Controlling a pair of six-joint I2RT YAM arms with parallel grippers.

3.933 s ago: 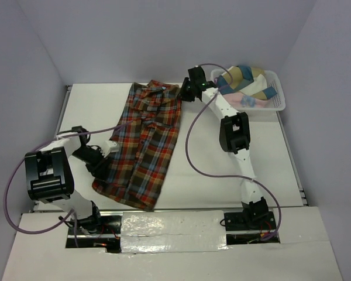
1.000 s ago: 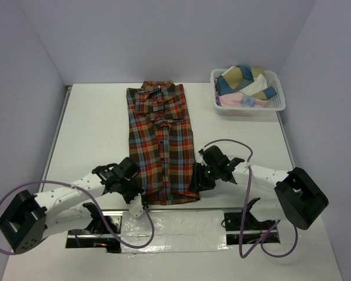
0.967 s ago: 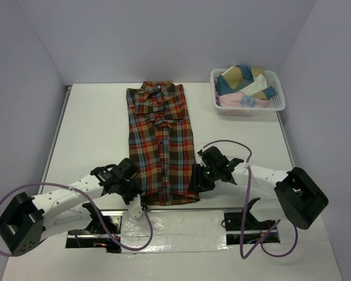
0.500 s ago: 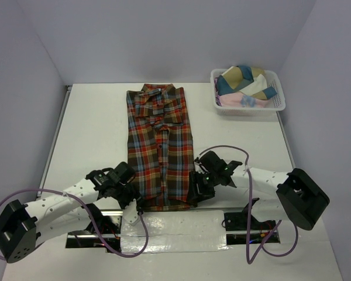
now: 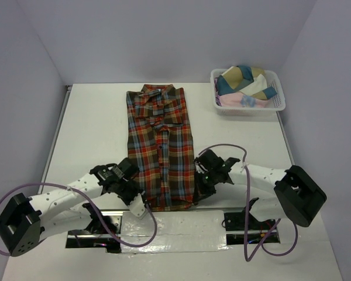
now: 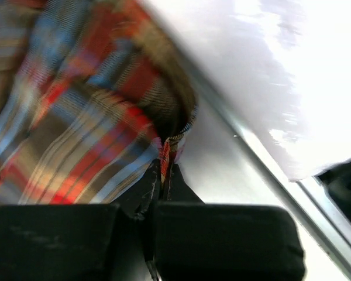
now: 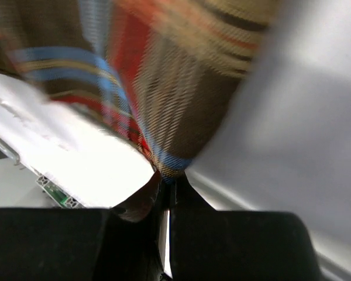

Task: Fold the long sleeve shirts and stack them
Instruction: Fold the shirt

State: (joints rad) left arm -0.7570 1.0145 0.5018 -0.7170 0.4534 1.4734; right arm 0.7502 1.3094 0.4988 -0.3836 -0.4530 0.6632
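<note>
A red-orange, brown and blue plaid shirt (image 5: 161,140) lies lengthwise in the middle of the table, collar at the far end, sleeves folded in. My left gripper (image 5: 141,199) is at its near left hem corner, shut on the cloth (image 6: 167,149). At the near right hem corner my right gripper (image 5: 198,188) is shut on the plaid fabric (image 7: 169,164). Both corners are raised slightly off the table.
A white slotted basket (image 5: 277,103) at the far right corner holds several bundled cloths (image 5: 243,82). A shiny taped strip (image 5: 175,225) runs along the table's near edge between the arm bases. Grey walls enclose the table on three sides.
Both grippers opened briefly and have shut again on the hem corners. The hem, drawn toward the near edge half a second ago, has come back slightly and now sits lifted.
</note>
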